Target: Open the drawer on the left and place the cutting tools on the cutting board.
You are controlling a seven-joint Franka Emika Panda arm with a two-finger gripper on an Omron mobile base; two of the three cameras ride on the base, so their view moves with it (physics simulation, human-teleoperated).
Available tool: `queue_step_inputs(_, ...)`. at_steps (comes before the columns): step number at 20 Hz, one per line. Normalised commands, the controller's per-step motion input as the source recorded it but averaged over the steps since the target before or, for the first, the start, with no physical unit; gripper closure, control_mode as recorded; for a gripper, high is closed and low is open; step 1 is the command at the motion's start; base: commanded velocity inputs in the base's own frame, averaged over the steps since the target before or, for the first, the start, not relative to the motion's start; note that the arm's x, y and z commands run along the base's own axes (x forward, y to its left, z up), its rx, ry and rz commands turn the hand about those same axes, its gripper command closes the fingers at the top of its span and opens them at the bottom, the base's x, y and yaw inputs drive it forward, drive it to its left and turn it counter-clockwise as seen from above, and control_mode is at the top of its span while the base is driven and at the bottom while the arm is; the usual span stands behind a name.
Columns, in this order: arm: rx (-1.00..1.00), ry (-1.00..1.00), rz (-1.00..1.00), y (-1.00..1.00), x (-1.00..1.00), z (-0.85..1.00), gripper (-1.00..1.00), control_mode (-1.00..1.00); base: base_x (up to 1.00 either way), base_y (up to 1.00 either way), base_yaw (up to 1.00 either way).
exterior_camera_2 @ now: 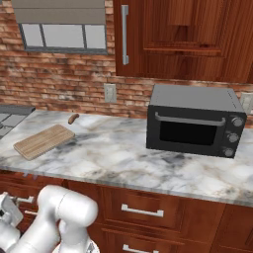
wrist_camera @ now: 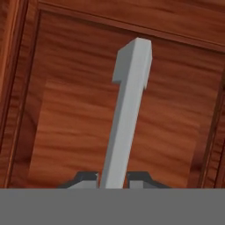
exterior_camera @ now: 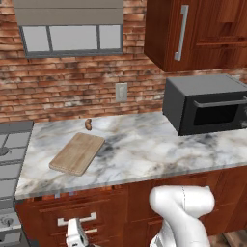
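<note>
The drawer (exterior_camera: 72, 212) sits under the counter's left end, its reddish-brown front looking closed. In the hand view its silver bar handle (wrist_camera: 127, 114) runs up from between my dark fingertips (wrist_camera: 83, 179), which press on it from both sides. My gripper (wrist_camera: 113, 182) is shut on that handle; it also appears low in the left base view, gripper (exterior_camera: 76, 235), and at the left edge of the right base view, gripper (exterior_camera_2: 10, 210). The tan cutting board (exterior_camera: 77, 153) lies bare on the marble counter, board (exterior_camera_2: 43, 141). The cutting tools are hidden.
A black microwave (exterior_camera: 207, 103) stands on the counter's right part. A small brown item (exterior_camera: 88, 124) lies behind the board by the brick wall. A stove (exterior_camera: 9, 159) borders the counter's left end. More drawers (exterior_camera_2: 143, 211) run below the counter.
</note>
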Motion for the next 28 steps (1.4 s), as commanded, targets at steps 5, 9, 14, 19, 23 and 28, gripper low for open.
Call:
queue_step_inputs(5, 0.00, 0.00, 0.02, -0.25, -1.00, -0.03, 1.00, -1.00, 0.00, 0.00, 0.00)
queue_step_inputs(9, 0.00, 0.00, 0.03, -0.27, -1.00, -0.05, 1.00, -1.00, 0.00, 0.00, 0.00)
queue_step_inputs(14, 0.00, 0.00, 0.04, -0.24, -1.00, -0.06, 1.00, -1.00, 0.00, 0.00, 0.00)
queue_step_inputs(19, 0.00, 0.00, 0.04, -0.21, -1.00, -0.05, -1.00, -1.00, 0.00, 0.00, 0.00)
queue_step_inputs(23, 0.00, 0.00, 0.02, -0.22, -0.93, 0.00, -1.00, -1.00, 0.00, 0.00, 0.00)
queue_step_inputs(28, -0.02, 0.07, 0.00, 0.02, -0.56, 0.35, -1.00, -1.00, 0.00, 0.00, 0.00)
